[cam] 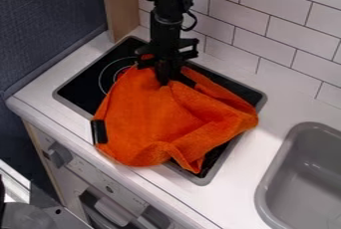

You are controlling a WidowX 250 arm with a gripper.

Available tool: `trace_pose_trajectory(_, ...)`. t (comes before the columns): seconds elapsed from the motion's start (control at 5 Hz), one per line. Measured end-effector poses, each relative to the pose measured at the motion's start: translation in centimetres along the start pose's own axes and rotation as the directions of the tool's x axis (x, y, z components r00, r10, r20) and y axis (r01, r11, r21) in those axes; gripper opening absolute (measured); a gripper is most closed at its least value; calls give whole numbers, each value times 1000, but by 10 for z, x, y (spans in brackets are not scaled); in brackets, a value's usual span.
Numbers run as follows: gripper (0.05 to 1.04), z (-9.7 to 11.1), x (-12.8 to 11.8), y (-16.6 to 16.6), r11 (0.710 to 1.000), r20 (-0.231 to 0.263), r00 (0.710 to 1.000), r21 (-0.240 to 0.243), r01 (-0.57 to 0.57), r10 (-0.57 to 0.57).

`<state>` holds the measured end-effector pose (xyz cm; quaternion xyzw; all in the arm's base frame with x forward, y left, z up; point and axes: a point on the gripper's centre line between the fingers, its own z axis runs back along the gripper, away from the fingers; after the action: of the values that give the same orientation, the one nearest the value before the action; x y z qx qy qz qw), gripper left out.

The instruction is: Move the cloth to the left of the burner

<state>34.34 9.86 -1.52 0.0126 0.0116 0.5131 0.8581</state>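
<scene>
My gripper (164,77) points down over the upper middle of the black cooktop, its fingers shut on the upper part of the orange cloth (156,123). Folds spread from that spot. The cloth covers the middle and right of the cooktop and hangs over its front rim onto the white counter. A black patch shows at the cloth's left edge. The burner (110,68), marked by thin white rings, lies at the cooktop's left, left of the gripper, and the cloth's upper left edge overlaps its right side.
A grey sink (269,188) is set into the counter (47,86) at the lower right. White wall tiles (273,19) rise behind the cooktop, with a wooden panel (120,6) at the back left. Oven knobs (60,154) stick out from the front panel below.
</scene>
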Motion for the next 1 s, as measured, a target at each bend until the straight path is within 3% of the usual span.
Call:
trace_pose_trajectory(0.4, 62, 11, 44, 17, 996, 17, 998, -65, -66, 67)
trace_pose_trajectory(0.6, 62, 12, 60, 26, 992, 53, 994, -83, -90, 95)
trace_pose_trajectory(0.8, 62, 13, 77, 31, 991, 133, 985, -93, -95, 107)
trace_pose_trajectory(1.0, 85, 9, 79, 32, 994, 165, 984, -98, -58, 74)
